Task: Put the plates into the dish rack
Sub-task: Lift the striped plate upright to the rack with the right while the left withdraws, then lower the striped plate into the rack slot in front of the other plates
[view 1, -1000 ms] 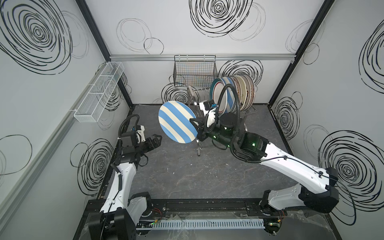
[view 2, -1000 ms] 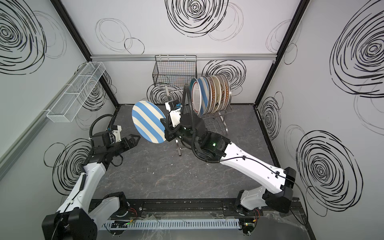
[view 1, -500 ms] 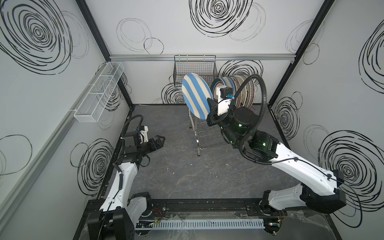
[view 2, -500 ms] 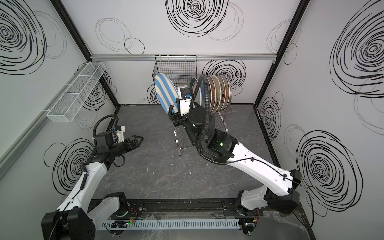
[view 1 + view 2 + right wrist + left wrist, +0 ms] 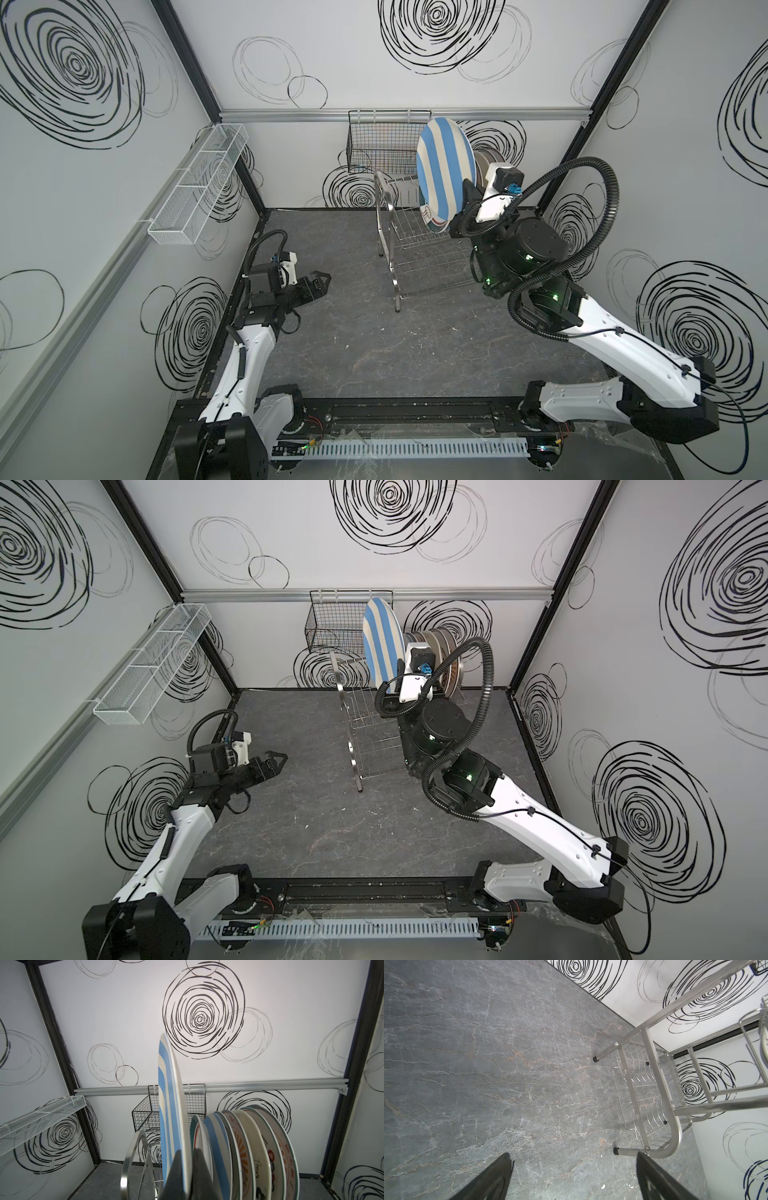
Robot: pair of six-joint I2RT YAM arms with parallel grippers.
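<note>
My right gripper (image 5: 188, 1151) is shut on the rim of a blue-and-cream striped plate (image 5: 170, 1105), one finger on each face. In both top views the striped plate (image 5: 444, 166) (image 5: 382, 646) stands upright, high over the upper tier of the steel dish rack (image 5: 384, 224) (image 5: 345, 712). Right beside it, several plates (image 5: 249, 1147) (image 5: 436, 646) stand in the rack's slots. The nearest has a dark green rim. My left gripper (image 5: 573, 1154) (image 5: 320, 280) hovers open and empty over the floor, left of the dish rack (image 5: 675, 1126).
A black wire basket (image 5: 382, 145) (image 5: 149, 1113) hangs on the back wall just behind the rack. A long white mesh basket (image 5: 199, 183) (image 5: 41, 1118) is fixed to the left wall. Patterned walls close in on three sides of the grey floor.
The right arm has carried the striped plate up and to the right, from left of the rack to beside the racked plates, turning it upright. The left arm has barely shifted.
</note>
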